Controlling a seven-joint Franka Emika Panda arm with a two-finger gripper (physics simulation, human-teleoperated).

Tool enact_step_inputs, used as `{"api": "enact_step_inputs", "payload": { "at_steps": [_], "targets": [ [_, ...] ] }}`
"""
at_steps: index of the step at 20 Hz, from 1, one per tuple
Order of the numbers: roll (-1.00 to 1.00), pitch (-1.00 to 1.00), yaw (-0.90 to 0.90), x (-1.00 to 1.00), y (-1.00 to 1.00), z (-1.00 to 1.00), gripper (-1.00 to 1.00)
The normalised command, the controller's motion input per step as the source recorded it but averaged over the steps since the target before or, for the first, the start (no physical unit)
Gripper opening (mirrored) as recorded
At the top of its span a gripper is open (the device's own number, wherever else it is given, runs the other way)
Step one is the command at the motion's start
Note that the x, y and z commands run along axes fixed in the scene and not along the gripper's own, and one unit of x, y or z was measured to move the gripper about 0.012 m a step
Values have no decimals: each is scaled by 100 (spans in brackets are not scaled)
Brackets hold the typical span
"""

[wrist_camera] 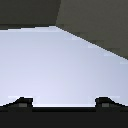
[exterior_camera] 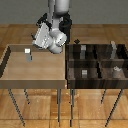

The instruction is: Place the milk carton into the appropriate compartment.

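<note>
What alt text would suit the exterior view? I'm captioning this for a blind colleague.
A tiny milk carton stands upright on a light wooden tray table at the exterior view's left, untouched. The robot arm's gripper hangs above that table's far edge, apart from the carton. Beside it on the right stands a dark wooden divider box with several compartments holding small grey shapes.

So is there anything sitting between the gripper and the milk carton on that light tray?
Nothing visible does. The milk carton stands alone on the light tray, and the gripper hangs above it toward the exterior view's right, with bare tray surface between.
</note>
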Motion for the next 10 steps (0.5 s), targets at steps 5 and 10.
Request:
{"api": "enact_step_inputs", "payload": {
  "at_steps": [5,10],
  "targets": [
    [0,0,89,0,0,0,100],
    [0,0,9,0,0,0,100]
  ]
}}
